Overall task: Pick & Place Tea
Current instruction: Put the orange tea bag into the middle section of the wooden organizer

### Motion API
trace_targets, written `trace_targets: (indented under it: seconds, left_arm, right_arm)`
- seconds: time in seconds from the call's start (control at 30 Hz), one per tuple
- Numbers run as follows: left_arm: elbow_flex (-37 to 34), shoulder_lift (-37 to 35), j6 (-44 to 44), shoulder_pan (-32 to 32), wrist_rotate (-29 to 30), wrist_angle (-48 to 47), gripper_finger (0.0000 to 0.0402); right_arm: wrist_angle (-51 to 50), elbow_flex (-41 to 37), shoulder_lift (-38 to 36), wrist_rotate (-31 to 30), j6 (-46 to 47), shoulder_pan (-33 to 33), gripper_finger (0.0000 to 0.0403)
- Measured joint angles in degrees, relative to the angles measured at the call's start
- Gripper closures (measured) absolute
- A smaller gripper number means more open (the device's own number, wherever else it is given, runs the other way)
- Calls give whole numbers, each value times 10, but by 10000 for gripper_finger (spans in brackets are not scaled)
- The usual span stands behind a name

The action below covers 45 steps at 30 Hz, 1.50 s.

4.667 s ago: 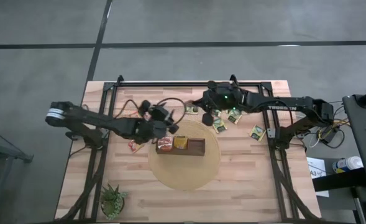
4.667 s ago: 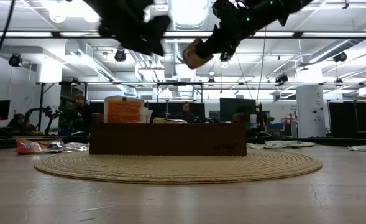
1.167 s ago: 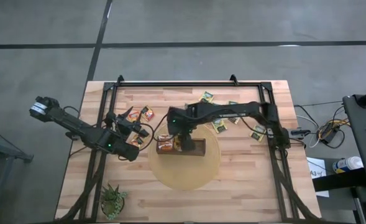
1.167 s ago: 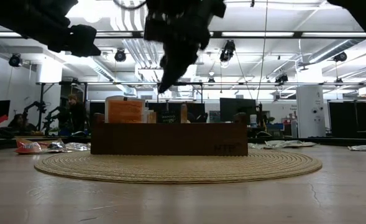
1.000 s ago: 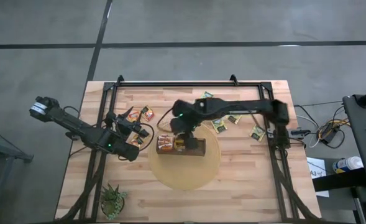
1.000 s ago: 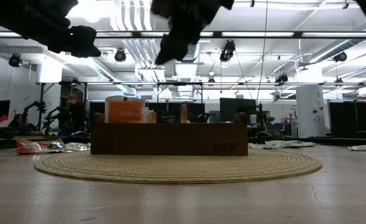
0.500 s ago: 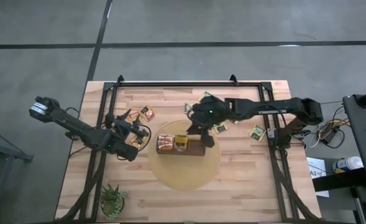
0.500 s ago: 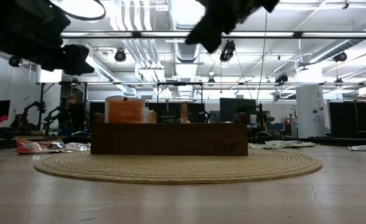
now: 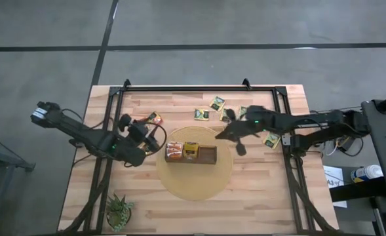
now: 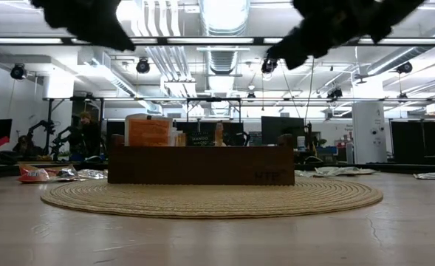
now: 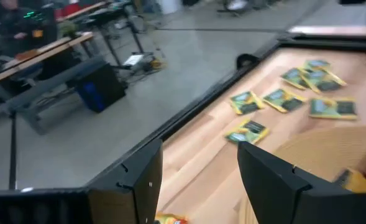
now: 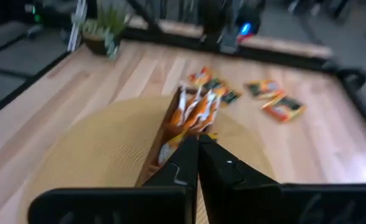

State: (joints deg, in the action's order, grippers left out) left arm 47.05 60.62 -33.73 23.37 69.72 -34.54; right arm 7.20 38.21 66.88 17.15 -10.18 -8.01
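Observation:
The tea lies as small flat sachets: orange ones (image 9: 174, 151) and a yellow one (image 9: 191, 150) stand in the dark wooden box (image 9: 207, 155) on the round woven mat (image 9: 194, 177). Loose sachets (image 9: 217, 103) lie on the far part of the table, and several lie near my left gripper. My left gripper (image 9: 143, 131) hovers left of the box, open and empty (image 11: 198, 186). My right gripper (image 9: 224, 134) hangs right of the box, above the mat's edge, shut with nothing between its fingers (image 12: 198, 155). In the low view both hang high above the box (image 10: 199, 164).
A small green plant (image 9: 119, 211) stands at the table's near left corner. More sachets (image 9: 271, 139) lie by the right frame rail. A black metal frame (image 9: 199, 87) runs along the far and side edges. Bare wood lies near of the mat.
My right gripper has drawn back from above the box toward the table's right edge, to beyond the box's right end. My left gripper has moved left, away from the box. The box and its sachets have stayed in place.

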Motion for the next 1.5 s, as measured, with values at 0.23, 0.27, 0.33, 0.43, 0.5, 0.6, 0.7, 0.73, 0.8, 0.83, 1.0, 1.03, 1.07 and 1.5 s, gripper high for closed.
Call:
trace_targets:
  seconds: [0.23, 0.27, 0.33, 0.43, 0.5, 0.6, 0.7, 0.73, 0.8, 0.83, 1.0, 1.03, 1.07, 1.5]
  left_arm:
    - [108, 0, 82, 0, -47, -51, 200]
    - [117, -1, 82, 0, -48, -61, 200]
    - [126, -1, 80, 0, -59, -79, 200]
    - [127, -2, 48, -2, -65, -119, 200]
    - [127, -4, -8, -7, -70, -168, 200]
    - [127, -10, -107, -19, -96, -256, 200]
    - [127, -10, -159, -25, -121, -312, 200]
    - [126, -10, -163, -26, -130, -316, 200]
    - [126, -10, -157, -30, -152, -313, 200]
    - [126, -10, -153, -32, -166, -311, 200]
    - [126, -10, -142, -55, -242, -315, 200]
    - [126, -10, -135, -63, -257, -315, 200]
    - [126, -10, -126, -72, -269, -315, 200]
    - [126, -6, -18, -233, -491, -315, 200]
  right_arm:
    - [128, -137, -129, 40, 27, -44, 394]
    - [132, -151, -145, 40, 35, -52, 394]
    - [135, -174, -178, 40, 53, -66, 394]
    - [143, -208, -228, 41, 88, -73, 394]
    - [168, -233, -258, 42, 114, -68, 394]
    - [226, -285, -304, 28, 152, -51, 394]
    - [285, -341, -345, -36, 175, -24, 394]
    - [299, -357, -358, -57, 180, -14, 394]
    - [299, -377, -381, -82, 186, 7, 394]
    - [278, -376, -391, -92, 185, 18, 394]
    - [247, -377, -434, -129, 152, 73, 394]
    - [247, -377, -442, -135, 144, 81, 394]
    - [246, -377, -450, -142, 136, 89, 394]
    - [102, -377, -507, -146, 81, 100, 394]
